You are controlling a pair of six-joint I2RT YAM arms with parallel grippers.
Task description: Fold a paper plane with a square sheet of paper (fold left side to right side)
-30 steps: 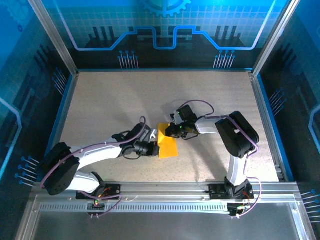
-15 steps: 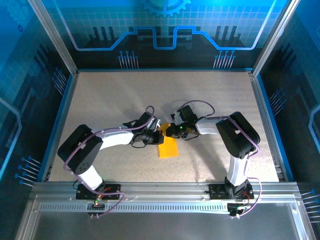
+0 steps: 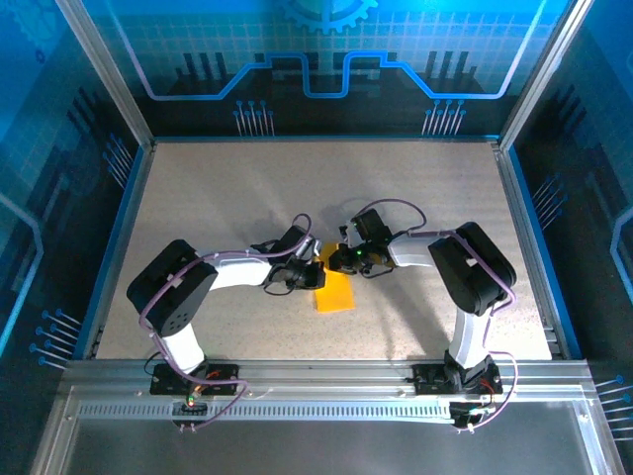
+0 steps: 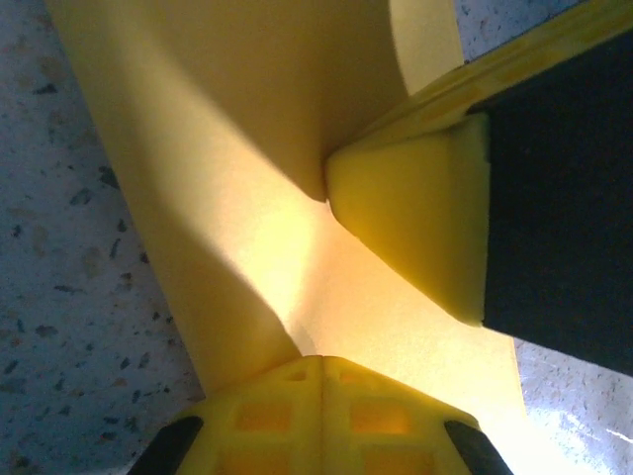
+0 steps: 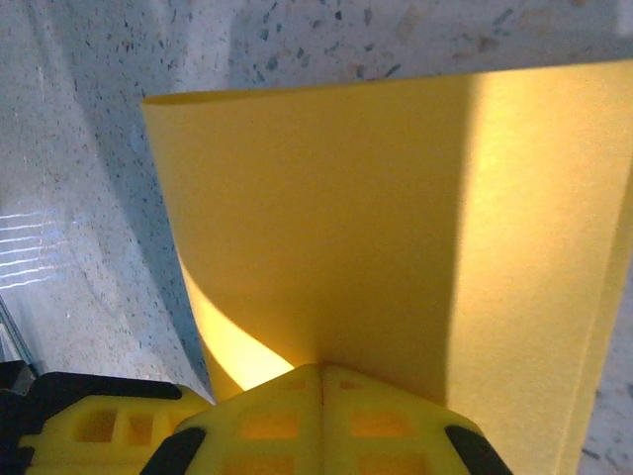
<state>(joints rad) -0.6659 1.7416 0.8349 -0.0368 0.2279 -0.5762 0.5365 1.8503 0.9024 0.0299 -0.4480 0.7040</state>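
Mid L>R fold, L claw [image 3: 308, 273] & R claw [image 3: 342, 260] both shut, pressing on paper [image 3: 334, 294]; next prob: align edges, press crease.

Speckled table [image 3: 218, 198] — blue-lit walls [image 3: 415, 49]

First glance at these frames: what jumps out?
The bright yellow-orange paper sheet in the middle of the table is the one warm spot in a blue-lit enclosure. The left gripper and right gripper sit close together over its middle and far half, both shut and pressing on it. In the right wrist view, the closed fingertips press down on the folded sheet.
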